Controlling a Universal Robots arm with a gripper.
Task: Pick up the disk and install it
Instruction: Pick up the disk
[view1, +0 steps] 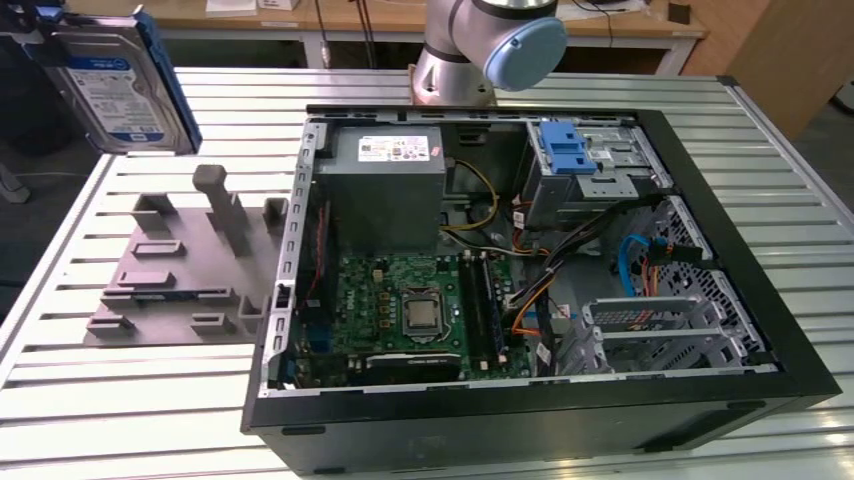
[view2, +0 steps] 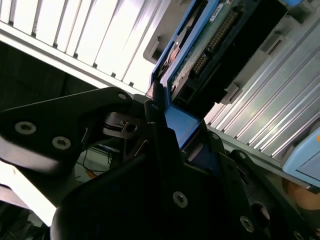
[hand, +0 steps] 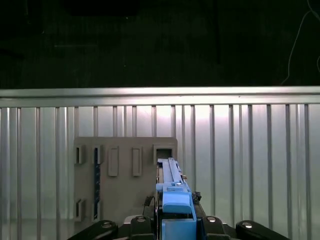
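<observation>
The disk (view1: 115, 88), silver with a blue-and-white label and a blue bracket, hangs tilted in the air above the far corner of the table at the exterior view's left. In both wrist views my gripper (hand: 177, 222) is shut on the disk's blue bracket end. The first wrist view has the disk (hand: 171, 175) edge-on, sticking out over the grey fixture plate (hand: 125, 175). Its connector side (view2: 212, 47) and the black fingers (view2: 155, 107) clamping the bracket appear in the second wrist view.
An open black computer case (view1: 754, 270) lies on the slatted metal table (view1: 120, 400). Inside are a grey power supply (view1: 387, 185), a motherboard (view1: 407, 305) and a drive cage with a blue latch (view1: 571, 150). The arm's base (view1: 461, 60) stands behind the case.
</observation>
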